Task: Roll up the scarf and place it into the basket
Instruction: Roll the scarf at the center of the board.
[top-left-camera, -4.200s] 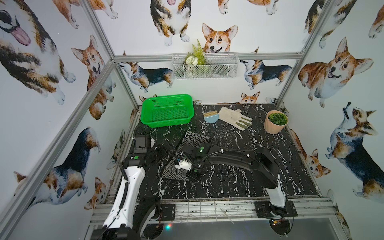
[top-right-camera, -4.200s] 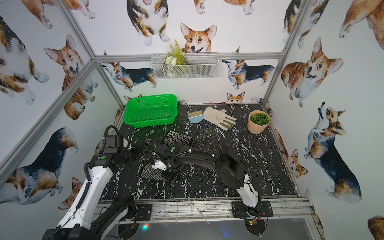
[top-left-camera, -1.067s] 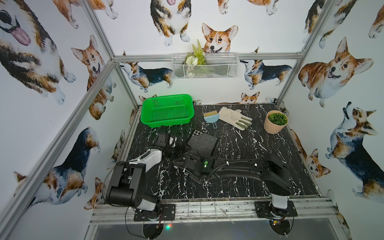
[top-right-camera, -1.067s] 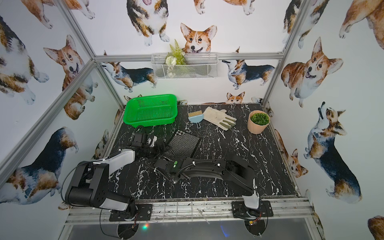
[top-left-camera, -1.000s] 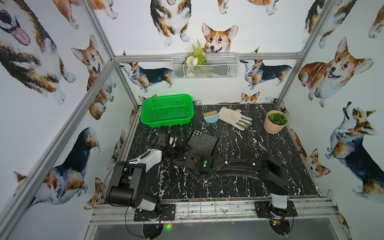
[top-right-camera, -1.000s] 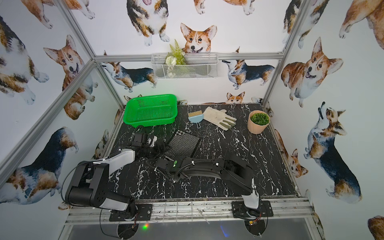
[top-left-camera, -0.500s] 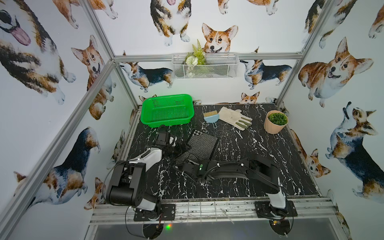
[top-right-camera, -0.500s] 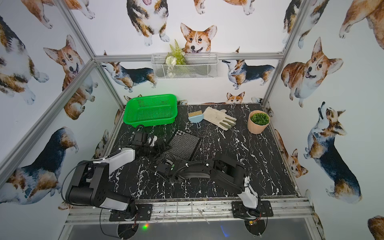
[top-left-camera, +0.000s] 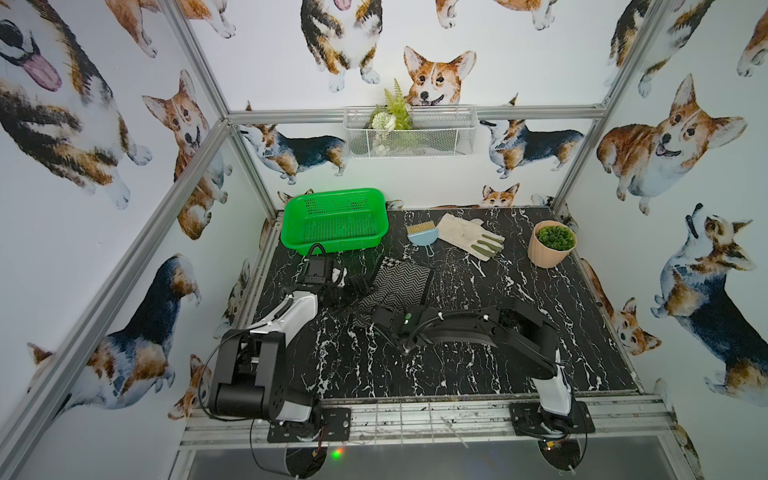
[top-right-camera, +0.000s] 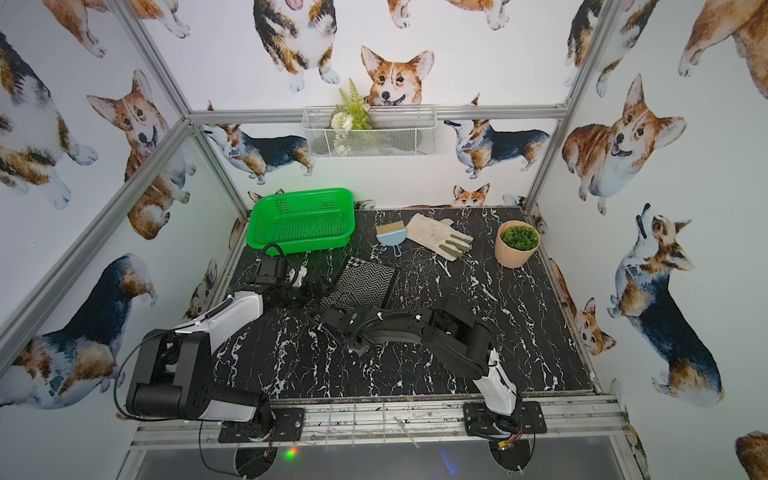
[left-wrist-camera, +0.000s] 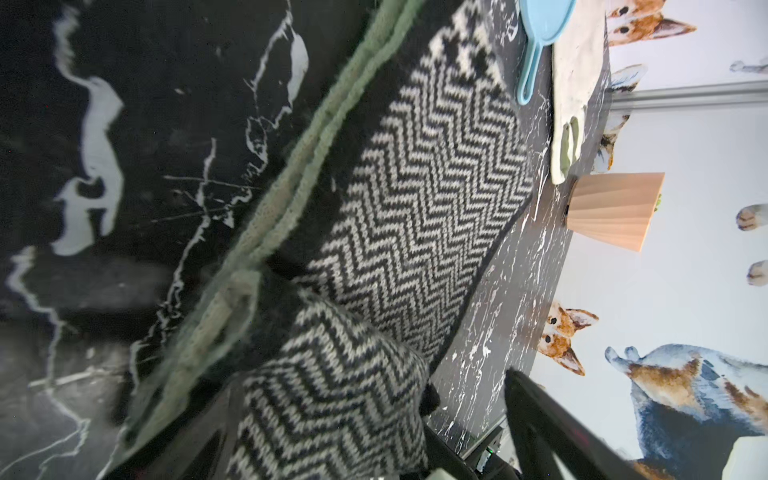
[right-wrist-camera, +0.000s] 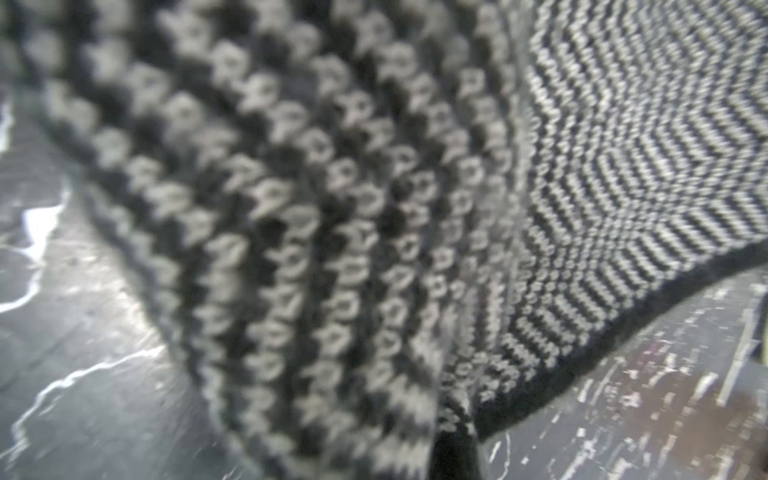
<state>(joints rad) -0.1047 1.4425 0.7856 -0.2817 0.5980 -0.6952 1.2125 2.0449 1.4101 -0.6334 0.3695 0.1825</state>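
Observation:
The scarf (top-left-camera: 401, 282) (top-right-camera: 365, 282) lies folded, herringbone face up, on the black marble table just in front of the green basket (top-left-camera: 332, 192) (top-right-camera: 303, 192), which holds nothing. My left gripper (top-left-camera: 357, 286) (top-right-camera: 322, 286) is at the scarf's left edge and stands open. In the left wrist view a raised fold of the scarf (left-wrist-camera: 332, 395) bulges between its fingers (left-wrist-camera: 536, 411). My right gripper (top-left-camera: 363, 318) (top-right-camera: 320, 316) is shut on the scarf's near edge. Knit (right-wrist-camera: 374, 208) fills the right wrist view and hides its fingers.
A cream glove (top-left-camera: 469, 237), a small blue brush (top-left-camera: 422, 235) and a potted plant (top-left-camera: 550, 245) stand along the back right. A white wire basket (top-left-camera: 409, 131) hangs on the back wall. Bare table lies in front of both arms.
My right gripper has closed on the scarf's near edge, and that arm's elbow has drawn in. The left arm, which reached forward to the scarf earlier, has shifted to the right and stayed open.

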